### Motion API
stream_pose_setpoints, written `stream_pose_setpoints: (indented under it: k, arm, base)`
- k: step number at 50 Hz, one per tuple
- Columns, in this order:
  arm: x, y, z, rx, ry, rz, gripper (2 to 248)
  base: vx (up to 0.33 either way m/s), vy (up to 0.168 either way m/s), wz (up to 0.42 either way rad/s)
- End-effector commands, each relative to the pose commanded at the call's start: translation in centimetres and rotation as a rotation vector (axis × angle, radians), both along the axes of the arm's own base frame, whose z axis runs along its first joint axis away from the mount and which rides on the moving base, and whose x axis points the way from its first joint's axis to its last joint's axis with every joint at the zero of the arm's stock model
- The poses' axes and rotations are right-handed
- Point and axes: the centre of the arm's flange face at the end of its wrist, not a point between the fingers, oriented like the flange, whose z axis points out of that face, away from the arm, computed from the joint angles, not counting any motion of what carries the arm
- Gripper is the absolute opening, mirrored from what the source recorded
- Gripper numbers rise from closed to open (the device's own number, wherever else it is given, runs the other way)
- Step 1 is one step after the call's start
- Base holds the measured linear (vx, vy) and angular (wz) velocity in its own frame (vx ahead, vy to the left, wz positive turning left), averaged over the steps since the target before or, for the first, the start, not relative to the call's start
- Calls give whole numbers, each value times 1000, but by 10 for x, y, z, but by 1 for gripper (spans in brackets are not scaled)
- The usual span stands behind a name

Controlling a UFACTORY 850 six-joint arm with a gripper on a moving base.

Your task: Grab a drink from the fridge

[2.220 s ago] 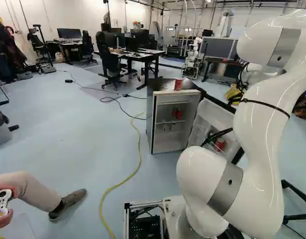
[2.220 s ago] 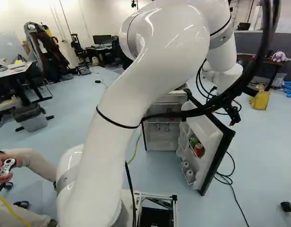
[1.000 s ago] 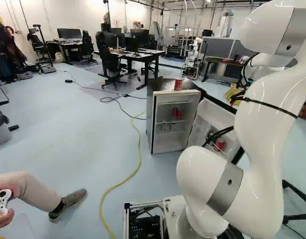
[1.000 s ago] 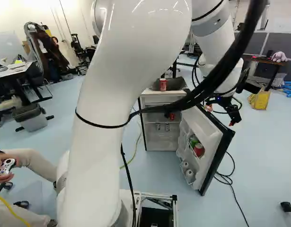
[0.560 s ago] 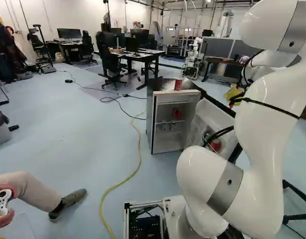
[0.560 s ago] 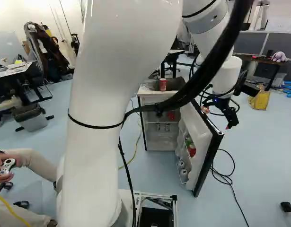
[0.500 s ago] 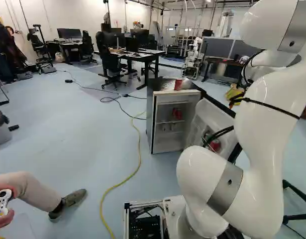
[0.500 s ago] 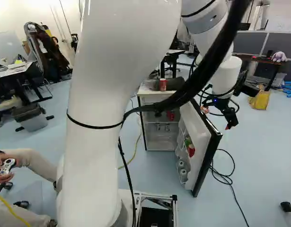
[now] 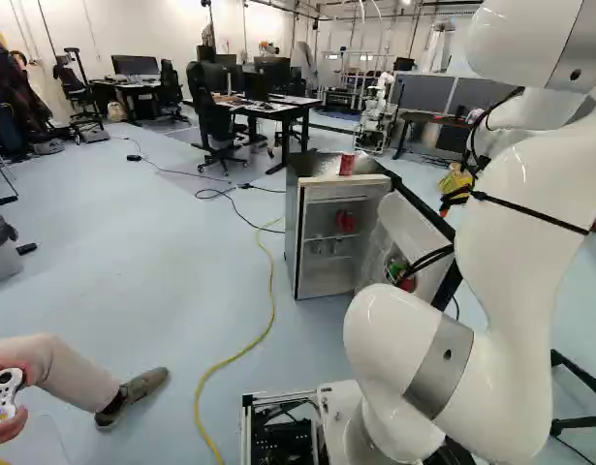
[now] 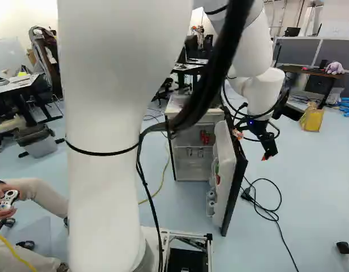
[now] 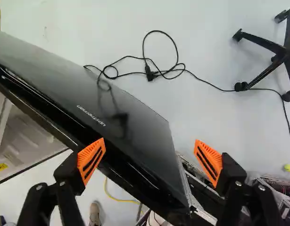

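Beside open fridge door [image 10: 226, 175], fingers [image 10: 270, 148] spread wide, one overlapping it in wrist view; contact unclear.

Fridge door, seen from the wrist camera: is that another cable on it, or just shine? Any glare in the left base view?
Wrist view: the glossy fridge door mirrors the black cable, with thin bright streaks along its edge; left base view: small glints on the white arm.

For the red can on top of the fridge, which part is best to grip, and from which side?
Best grip the red can around its middle, probably coming level from the front of the fridge: it stands upright near that edge, its side exposed.
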Motion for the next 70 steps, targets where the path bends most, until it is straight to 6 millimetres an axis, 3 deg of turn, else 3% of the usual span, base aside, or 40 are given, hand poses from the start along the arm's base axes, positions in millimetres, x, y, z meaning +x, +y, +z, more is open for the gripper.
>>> stream_pose_setpoints:
  k: [23,53,70]
  arm:
    - [-14,39,-1,53,38,32,247]
    - [-15,92,-1,67,54,103,247]
    - [-15,97,-1,64,58,116,247]
  base:
    - [0,0,0]
    - [0,0,0]
    - [0,0,0]
